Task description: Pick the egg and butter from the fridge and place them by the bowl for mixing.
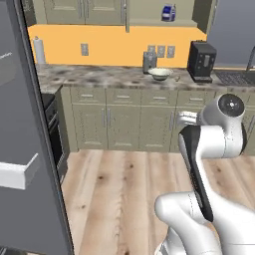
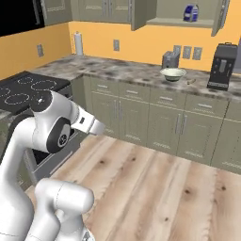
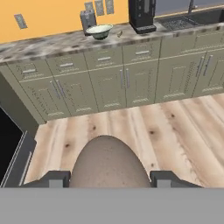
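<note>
Egg (image 3: 109, 162) between end effector (image 3: 109, 178) fingers; no legible writing.

egg (image 3: 109, 162): big and close between the two dark finger tips in the hand view, bottom part cut off at 6 o'clock.
gripper (image 3: 109, 179): just the two tips peeking up, rest hidden below.
fridge (image 1: 25, 149): cut off at the 9 o'clock edge of the left base view, inside not seen.
coffee machine (image 3: 141, 15): top cut off at 12 o'clock in the hand view.
small brown thing (image 2: 190, 81): on the counter at 3 o'clock from the bowl (image 2: 173, 73), too tiny to tell what.
blue carton (image 2: 190, 12): print too blurry to read.
stove (image 2: 23, 89): partly hidden behind the arm.
</note>
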